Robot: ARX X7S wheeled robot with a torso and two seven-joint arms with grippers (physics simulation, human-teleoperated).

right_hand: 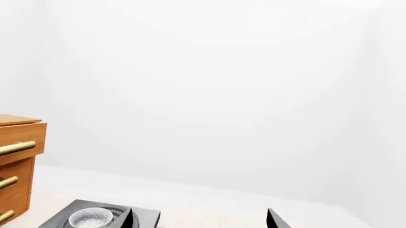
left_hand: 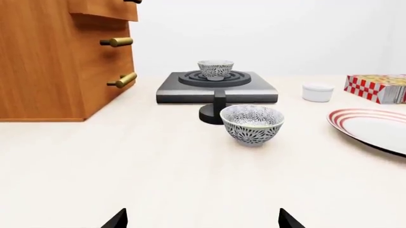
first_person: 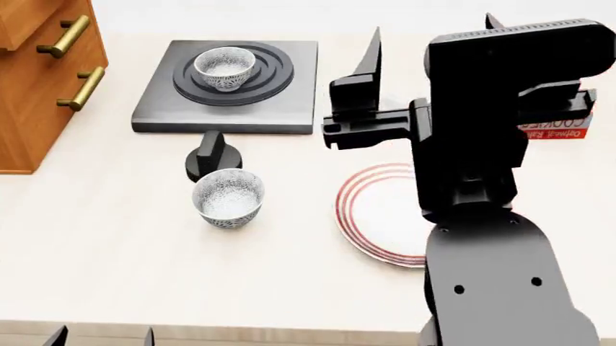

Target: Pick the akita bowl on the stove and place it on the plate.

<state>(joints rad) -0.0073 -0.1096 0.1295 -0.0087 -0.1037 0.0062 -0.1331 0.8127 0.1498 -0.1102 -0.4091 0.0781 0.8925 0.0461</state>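
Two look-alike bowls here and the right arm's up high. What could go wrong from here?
1. Wrong bowl: an identical bowl sits on the table in front of the knob, nearer than the bowl on the stove; it may get grabbed instead.
2. The right hand, open, is raised beside the stove; coming down it might clip the slab's edge or tip the bowl.
3. The right arm hides much of the plate in the head view, so placement may be misjudged.

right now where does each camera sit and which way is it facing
Head: high, looking down on the stove, plate and right arm.
Left wrist: low over the table, facing stove and both bowls; finger tips show.
Right wrist: raised, facing the wall; fingers show.
All share the akita bowl on the stove.
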